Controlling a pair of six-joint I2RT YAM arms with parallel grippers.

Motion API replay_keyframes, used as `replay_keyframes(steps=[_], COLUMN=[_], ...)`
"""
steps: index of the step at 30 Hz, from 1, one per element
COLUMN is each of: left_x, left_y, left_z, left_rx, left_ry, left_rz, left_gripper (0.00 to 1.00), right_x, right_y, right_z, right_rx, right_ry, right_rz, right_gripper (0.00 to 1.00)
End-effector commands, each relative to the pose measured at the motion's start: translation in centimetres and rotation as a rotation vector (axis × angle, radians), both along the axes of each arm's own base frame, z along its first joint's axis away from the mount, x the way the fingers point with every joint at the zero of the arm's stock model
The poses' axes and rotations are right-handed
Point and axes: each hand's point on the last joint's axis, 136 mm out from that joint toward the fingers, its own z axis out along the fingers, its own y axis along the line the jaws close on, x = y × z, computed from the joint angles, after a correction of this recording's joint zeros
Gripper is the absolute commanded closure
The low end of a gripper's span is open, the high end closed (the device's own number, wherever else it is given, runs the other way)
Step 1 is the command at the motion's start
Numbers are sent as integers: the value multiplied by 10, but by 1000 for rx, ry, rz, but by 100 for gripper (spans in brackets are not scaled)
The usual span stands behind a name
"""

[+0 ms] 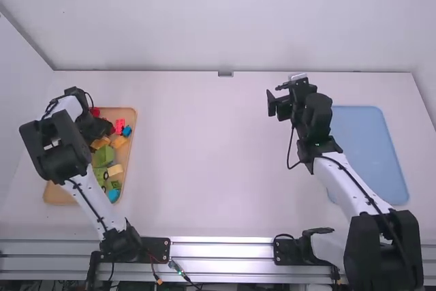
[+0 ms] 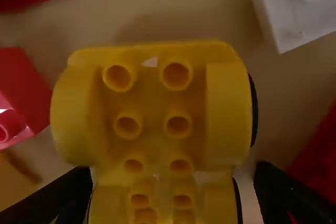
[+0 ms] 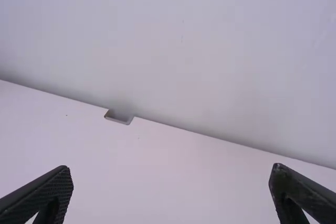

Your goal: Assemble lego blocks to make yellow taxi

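Observation:
My left gripper (image 1: 102,129) is low over the far end of the wooden tray (image 1: 61,195). In the left wrist view a yellow studded car base (image 2: 157,114) with wheels at its sides lies between the open fingers of my left gripper (image 2: 173,190); a gap shows on the right side, and whether the left finger touches it I cannot tell. My right gripper (image 1: 272,104) is held above the table's far right part, left of the blue mat. In its own wrist view, my right gripper (image 3: 172,182) stands wide open with nothing between its fingers.
Around the yellow base are a pink-red brick (image 2: 26,93), a white brick (image 2: 294,9) and red pieces. Green (image 1: 103,156), orange and blue (image 1: 127,131) blocks crowd the tray. A blue mat (image 1: 371,155) lies at the right, beside the right arm.

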Motion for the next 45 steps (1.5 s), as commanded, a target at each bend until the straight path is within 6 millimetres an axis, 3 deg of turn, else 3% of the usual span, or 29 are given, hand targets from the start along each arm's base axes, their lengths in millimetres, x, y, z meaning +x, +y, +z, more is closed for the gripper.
replay_keyframes(steps=[1,8,13,17,22,35,45], left_x=[-6,-5,-7,-9,-13,-8,-4], left_y=[-7,-11,-11,-12,-14,-24,-24], left_z=[-12,-13,-16,-17,-17,-19,-19], left_rx=[-25,-26,-26,-33,-37,-36,-25], left_ry=[28,29,30,38,51,49,37], left_rz=[-19,-15,-14,-13,38,36,30], left_gripper=[18,21,34,33,24,26,46], right_x=[7,7,7,7,7,7,7], right_y=[2,2,2,2,2,2,2], right_z=[19,19,19,19,19,19,19], right_rx=[10,11,11,11,11,11,11], right_ry=[-39,-39,-39,-39,-39,-39,-39], right_rz=[0,0,1,1,1,3,3], right_gripper=[1,1,1,1,1,1,1])
